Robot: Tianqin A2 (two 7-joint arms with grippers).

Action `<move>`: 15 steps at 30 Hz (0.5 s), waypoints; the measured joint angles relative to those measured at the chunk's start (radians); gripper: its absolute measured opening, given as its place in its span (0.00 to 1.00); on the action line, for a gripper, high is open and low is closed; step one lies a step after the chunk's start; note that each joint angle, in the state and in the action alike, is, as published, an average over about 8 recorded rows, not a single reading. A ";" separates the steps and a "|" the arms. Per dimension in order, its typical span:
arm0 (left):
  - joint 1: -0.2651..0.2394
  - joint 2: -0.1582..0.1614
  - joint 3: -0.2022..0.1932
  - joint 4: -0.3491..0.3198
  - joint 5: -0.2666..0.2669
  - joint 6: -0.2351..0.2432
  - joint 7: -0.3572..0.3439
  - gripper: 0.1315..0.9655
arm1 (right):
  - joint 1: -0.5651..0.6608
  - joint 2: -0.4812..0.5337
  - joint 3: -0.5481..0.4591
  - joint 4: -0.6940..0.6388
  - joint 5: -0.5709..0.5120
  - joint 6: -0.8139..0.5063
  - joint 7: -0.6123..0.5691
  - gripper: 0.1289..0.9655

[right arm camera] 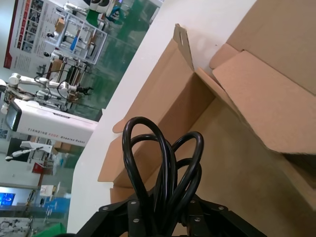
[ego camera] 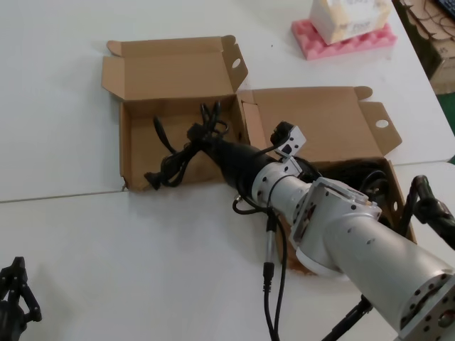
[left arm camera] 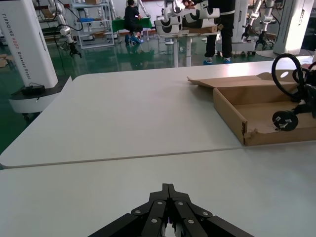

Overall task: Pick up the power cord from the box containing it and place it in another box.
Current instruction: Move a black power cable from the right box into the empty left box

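My right gripper (ego camera: 197, 135) is shut on the power cord (ego camera: 174, 160), a black looped cable. It holds the cord above the left open cardboard box (ego camera: 135, 142), the one with the wavy front wall and torn corner (left arm camera: 245, 132). The plug (ego camera: 151, 177) hangs low near that box's front wall and also shows in the left wrist view (left arm camera: 285, 120). In the right wrist view the cord's loops (right arm camera: 163, 158) stick up between the fingers (right arm camera: 129, 210). The other box (ego camera: 320, 117) lies right beside it, mostly hidden by my right arm. My left gripper (left arm camera: 168, 187) is shut and empty, parked at the table's near left (ego camera: 15, 288).
Dark cords (ego camera: 370, 181) show in the right box behind my arm. A pink foam pad with a white carton (ego camera: 341, 28) stands at the back right. Both lids stand open at the back. My arm's own cable (ego camera: 270, 284) hangs over the near table.
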 joint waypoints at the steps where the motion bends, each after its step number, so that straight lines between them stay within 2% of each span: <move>1: 0.000 0.000 0.000 0.000 0.000 0.000 0.000 0.04 | -0.001 0.000 0.001 -0.002 0.000 -0.003 0.000 0.06; 4: 0.000 0.000 0.000 0.000 0.000 0.000 0.000 0.04 | -0.003 0.000 0.007 -0.007 0.000 -0.012 0.000 0.07; 12: 0.000 0.000 0.000 0.000 0.000 0.000 0.000 0.04 | 0.006 0.000 0.019 -0.017 0.000 -0.024 0.000 0.19; 15: 0.000 0.000 0.000 0.000 0.000 0.000 0.000 0.04 | 0.014 0.000 0.025 -0.014 0.000 -0.023 0.000 0.19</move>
